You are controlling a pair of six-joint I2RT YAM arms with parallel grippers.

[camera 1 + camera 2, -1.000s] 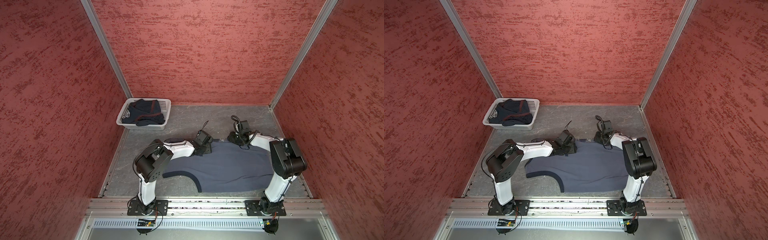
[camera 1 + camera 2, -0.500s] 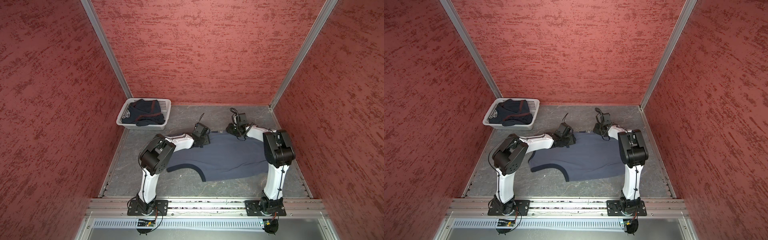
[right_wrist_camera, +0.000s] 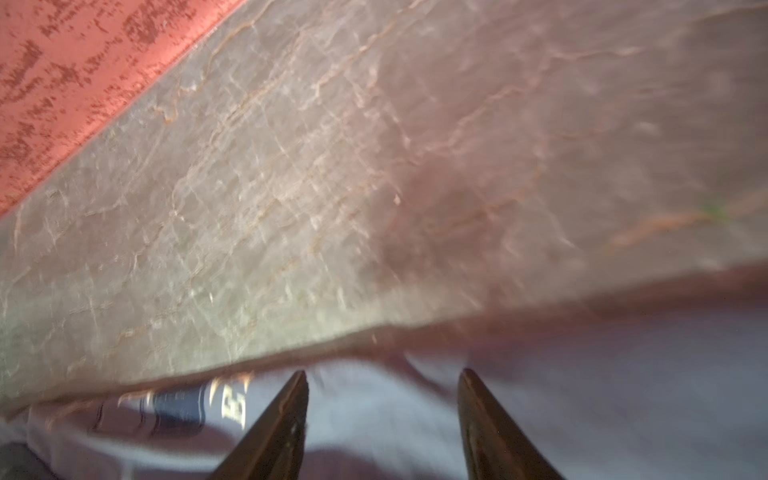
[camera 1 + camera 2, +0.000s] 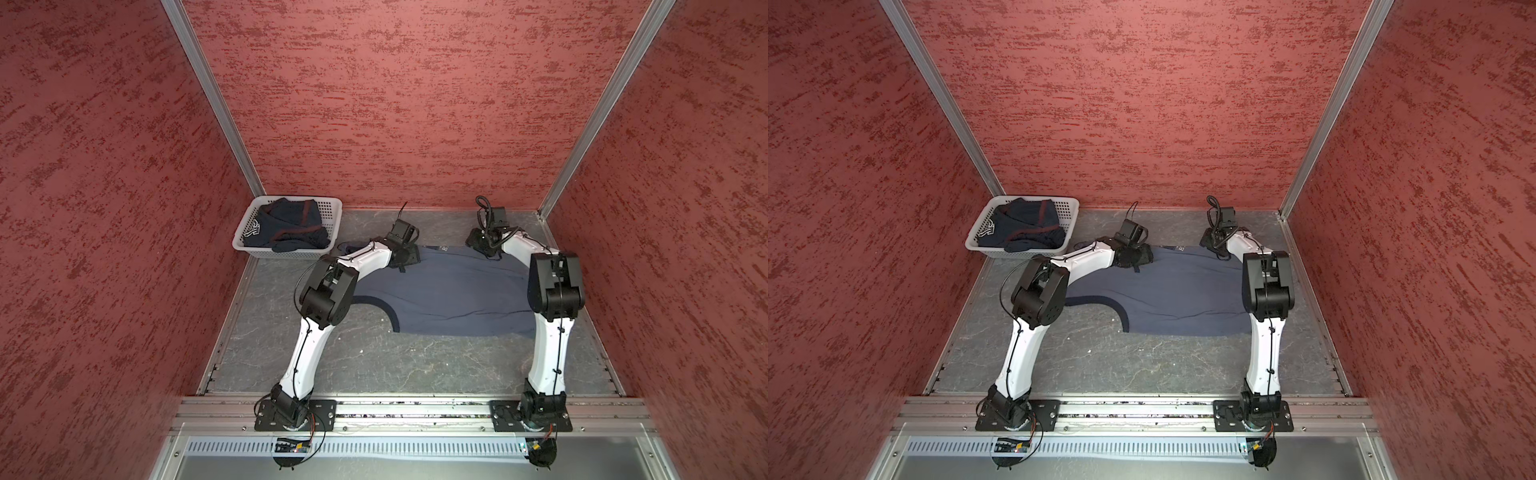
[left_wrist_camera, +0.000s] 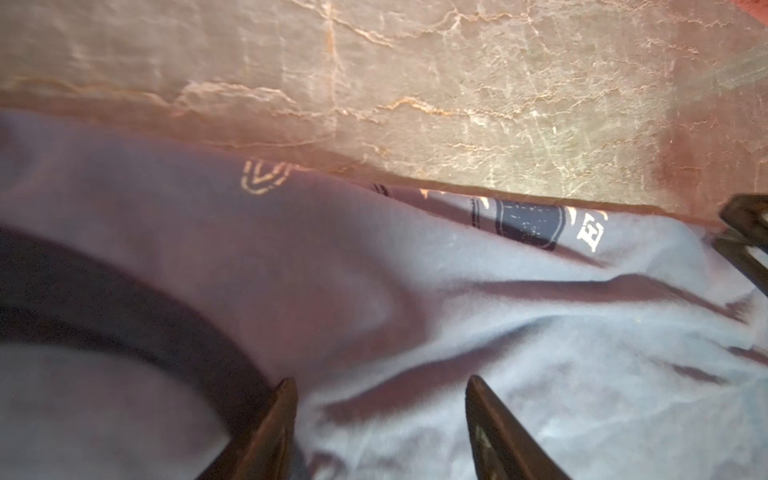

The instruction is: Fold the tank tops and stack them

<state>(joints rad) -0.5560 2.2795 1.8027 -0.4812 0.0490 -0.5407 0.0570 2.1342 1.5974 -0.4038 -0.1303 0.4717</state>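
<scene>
Lying flat on the table [image 4: 415, 365], the slate-blue tank top [image 4: 449, 291] looks doubled over lengthwise, its far edge almost meeting a printed layer beneath. Both pincers sit at that far edge. The left gripper [image 5: 380, 380] and right gripper [image 3: 382, 371] alike hold their jaws apart above the cloth, gripping nothing. I judge the first fold laid. Next comes a fresh pinch with both grippers at the near long edge, keeping the layers aligned — the navy tank top [image 4: 286, 226] lies crumpled in the basket [image 4: 328, 208].
</scene>
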